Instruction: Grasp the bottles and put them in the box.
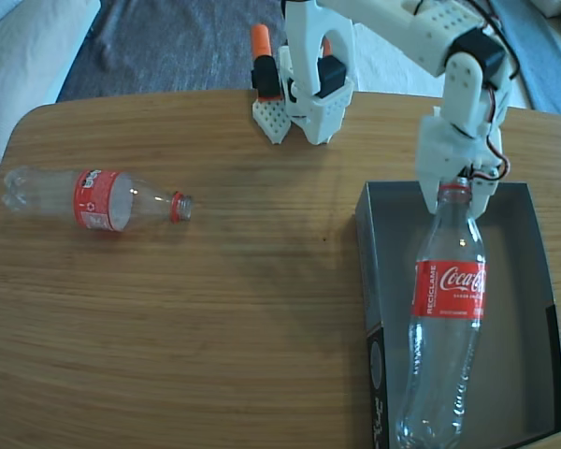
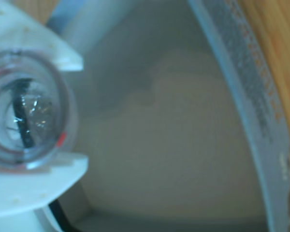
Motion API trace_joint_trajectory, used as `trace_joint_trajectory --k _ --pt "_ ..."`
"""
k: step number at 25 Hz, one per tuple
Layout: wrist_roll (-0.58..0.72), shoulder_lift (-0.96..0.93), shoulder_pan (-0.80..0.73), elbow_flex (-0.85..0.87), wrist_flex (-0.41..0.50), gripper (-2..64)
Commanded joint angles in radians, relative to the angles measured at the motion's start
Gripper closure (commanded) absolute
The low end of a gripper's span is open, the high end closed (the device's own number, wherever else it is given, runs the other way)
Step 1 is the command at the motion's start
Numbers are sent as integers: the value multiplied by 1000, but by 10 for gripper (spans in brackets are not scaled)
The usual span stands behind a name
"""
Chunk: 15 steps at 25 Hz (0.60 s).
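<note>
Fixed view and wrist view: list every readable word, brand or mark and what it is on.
"Coca-Cola", white script on the red label of the bottle in the box.
"RECICLAME", small vertical print on that label's left edge, only just legible.
Label on the bottle lying on the table: white marks, too blurred.
White markings on the box side: too small.
Wrist view: none.

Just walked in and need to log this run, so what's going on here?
The arm's gripper is shut on the neck of one bottle, holding it over the open box; its base shows near the box's near wall, though whether it touches the floor is unclear. The wrist view looks down the bottle's open mouth between the fingers. A second bottle lies on its side on the table, untouched.
</note>
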<state>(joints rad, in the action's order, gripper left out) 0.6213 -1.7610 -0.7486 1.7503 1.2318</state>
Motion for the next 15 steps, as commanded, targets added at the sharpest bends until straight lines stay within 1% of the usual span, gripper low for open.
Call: trace_joint_trajectory --k 1,6,15 --pt "-3 8 -3 -12 -37 618" --pt "0 49 -3 -9 -83 618" --pt "9 55 8 78 -89 613"
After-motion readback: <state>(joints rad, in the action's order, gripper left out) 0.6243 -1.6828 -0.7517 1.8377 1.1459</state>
